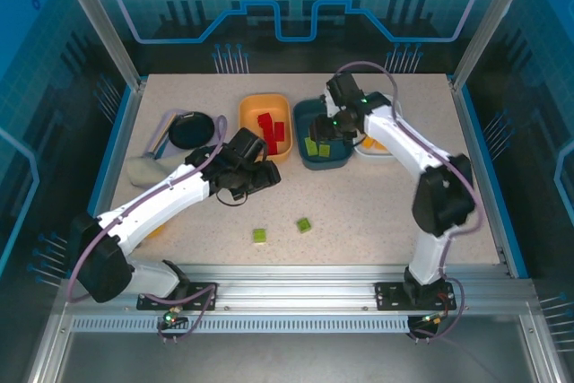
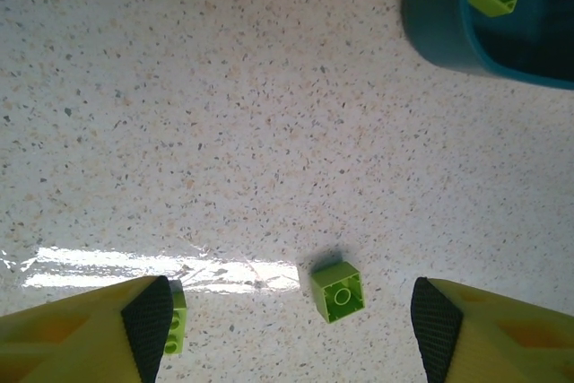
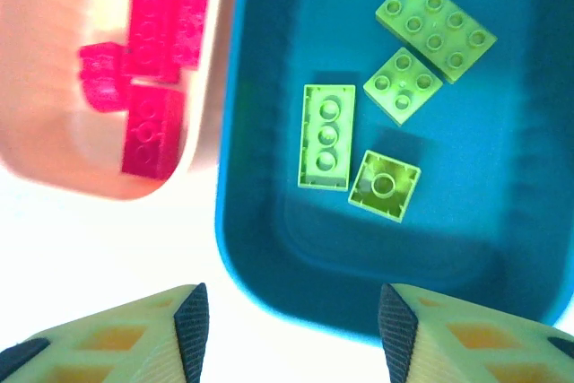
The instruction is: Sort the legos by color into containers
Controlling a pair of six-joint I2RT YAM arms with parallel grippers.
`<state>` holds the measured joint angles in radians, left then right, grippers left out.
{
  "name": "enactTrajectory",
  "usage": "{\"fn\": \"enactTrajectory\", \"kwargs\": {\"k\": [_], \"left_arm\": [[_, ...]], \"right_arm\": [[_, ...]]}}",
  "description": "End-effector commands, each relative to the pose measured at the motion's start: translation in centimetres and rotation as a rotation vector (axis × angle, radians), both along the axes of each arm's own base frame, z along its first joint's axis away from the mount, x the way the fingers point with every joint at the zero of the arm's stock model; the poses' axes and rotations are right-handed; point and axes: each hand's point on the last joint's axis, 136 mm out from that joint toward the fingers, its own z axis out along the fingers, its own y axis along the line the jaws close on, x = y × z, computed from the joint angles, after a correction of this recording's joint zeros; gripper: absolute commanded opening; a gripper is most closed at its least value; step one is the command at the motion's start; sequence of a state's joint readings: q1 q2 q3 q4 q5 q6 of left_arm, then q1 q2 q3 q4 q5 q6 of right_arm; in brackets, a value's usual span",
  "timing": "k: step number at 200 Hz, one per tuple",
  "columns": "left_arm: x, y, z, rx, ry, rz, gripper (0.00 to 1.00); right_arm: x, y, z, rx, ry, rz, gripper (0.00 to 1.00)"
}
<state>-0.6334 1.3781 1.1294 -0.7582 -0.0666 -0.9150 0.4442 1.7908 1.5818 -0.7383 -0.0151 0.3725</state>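
Two light green legos (image 1: 259,236) (image 1: 304,224) lie loose on the table in front of the containers. My left gripper (image 1: 256,172) hovers open above them. In the left wrist view a square green lego (image 2: 338,291) lies upside down between the open fingers, and a second square one (image 2: 176,329) sits by the left fingertip (image 2: 148,320). My right gripper (image 3: 294,325) is open and holds nothing over the near rim of the dark teal tub (image 3: 260,248), which holds several green legos (image 3: 326,136). The orange tub (image 1: 265,123) holds red legos (image 3: 152,33). My right arm partly hides the white tub (image 1: 377,145).
A black round plate (image 1: 190,130) and a grey lump (image 1: 148,170) sit at the back left, beside my left arm. The three tubs stand in a row at the back centre. Open tabletop stretches along the front right.
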Motion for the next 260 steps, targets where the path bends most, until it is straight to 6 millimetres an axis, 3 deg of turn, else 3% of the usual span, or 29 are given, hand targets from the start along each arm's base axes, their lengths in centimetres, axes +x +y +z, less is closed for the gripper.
{"fn": "enactTrajectory", "kwargs": {"k": [1, 23, 55, 88, 91, 117, 157, 206, 232, 260], "left_arm": [[-1.1, -1.0, -1.6, -0.016, 0.089, -0.034, 0.74], [-1.7, -3.7, -3.4, -0.075, 0.233, -0.075, 0.74], [-5.1, -6.6, -7.3, 0.011, 0.554, -0.160, 0.74], [-6.0, -9.5, -9.1, 0.015, 0.640, -0.155, 0.77], [-6.0, -9.7, -9.2, 0.008, 0.644, -0.147, 0.77], [-6.5, -11.2, -10.7, 0.012, 0.702, -0.092, 0.79], [-6.2, -12.2, -12.5, 0.018, 0.698, -0.058, 0.73], [-5.0, -12.3, -13.6, 0.037, 0.647, -0.049, 0.38], [-3.9, -12.2, -11.5, 0.050, 0.568, -0.065, 0.29], [-1.0, -12.3, -7.1, 0.040, 0.400, -0.095, 0.29]], "right_arm": [[-2.5, 0.2, 0.9, -0.010, -0.114, 0.045, 0.55], [-6.7, 0.2, 0.6, -0.009, -0.174, 0.128, 0.55], [-12.6, -0.8, -1.0, -0.038, -0.153, 0.221, 0.57], [-17.4, -1.8, -1.0, -0.009, -0.144, 0.282, 0.58], [-18.1, -2.1, -1.8, -0.018, -0.126, 0.287, 0.58], [-20.5, -3.6, -2.2, -0.010, -0.105, 0.275, 0.59], [-21.9, -4.8, -1.7, 0.000, -0.123, 0.259, 0.60], [-21.8, -4.6, -1.1, 0.003, -0.132, 0.271, 0.61], [-21.6, -5.0, -0.6, -0.009, -0.156, 0.255, 0.61], [-20.4, -5.9, 0.8, -0.011, -0.210, 0.192, 0.62]]}}
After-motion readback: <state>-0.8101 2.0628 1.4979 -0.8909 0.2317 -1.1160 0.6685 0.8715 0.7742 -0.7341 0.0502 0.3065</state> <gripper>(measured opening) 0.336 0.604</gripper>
